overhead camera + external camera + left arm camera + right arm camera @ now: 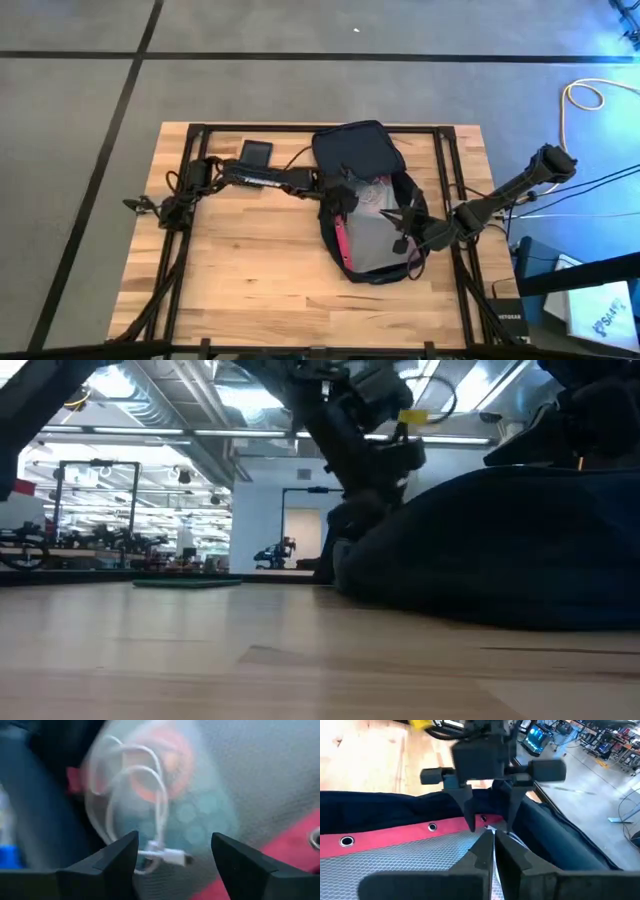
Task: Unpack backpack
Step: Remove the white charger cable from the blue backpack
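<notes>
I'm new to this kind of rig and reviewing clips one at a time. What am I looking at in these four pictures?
A robot with two dark arms works at a wooden table. One picture looks straight down, one sits at table height, and one camera rides on each wrist.

On the table lies an open navy backpack. Inside it is a clear pouch holding a coiled white cable. A small dark device lies beside the left arm.

The left gripper is open over the pouch. The right gripper, shut, touches the pouch, with the left gripper just opposite; whether it pinches anything is unclear.
</notes>
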`<state>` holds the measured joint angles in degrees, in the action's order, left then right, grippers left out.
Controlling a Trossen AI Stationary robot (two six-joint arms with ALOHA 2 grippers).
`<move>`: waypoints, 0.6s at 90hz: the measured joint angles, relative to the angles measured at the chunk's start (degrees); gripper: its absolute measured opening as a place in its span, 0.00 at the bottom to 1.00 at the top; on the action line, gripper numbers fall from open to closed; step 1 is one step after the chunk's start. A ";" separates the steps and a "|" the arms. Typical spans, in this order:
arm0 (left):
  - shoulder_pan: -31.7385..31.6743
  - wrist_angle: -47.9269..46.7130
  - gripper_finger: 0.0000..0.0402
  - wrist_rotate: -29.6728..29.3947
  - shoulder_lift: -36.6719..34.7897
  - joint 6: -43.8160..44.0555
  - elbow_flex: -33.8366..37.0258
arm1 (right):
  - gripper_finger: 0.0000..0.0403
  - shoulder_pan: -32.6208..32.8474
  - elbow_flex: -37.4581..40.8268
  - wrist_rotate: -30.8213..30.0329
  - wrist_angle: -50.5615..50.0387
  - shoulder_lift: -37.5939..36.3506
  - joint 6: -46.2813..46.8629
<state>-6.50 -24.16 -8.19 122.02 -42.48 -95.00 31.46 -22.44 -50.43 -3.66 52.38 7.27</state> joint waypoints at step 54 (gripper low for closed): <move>-3.19 3.27 0.59 6.15 2.57 -2.85 -0.11 | 0.00 0.01 0.00 0.55 0.06 0.00 -0.01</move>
<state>-9.68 -20.89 -2.05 124.59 -45.34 -95.11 31.47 -22.44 -49.89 -3.60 52.38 7.26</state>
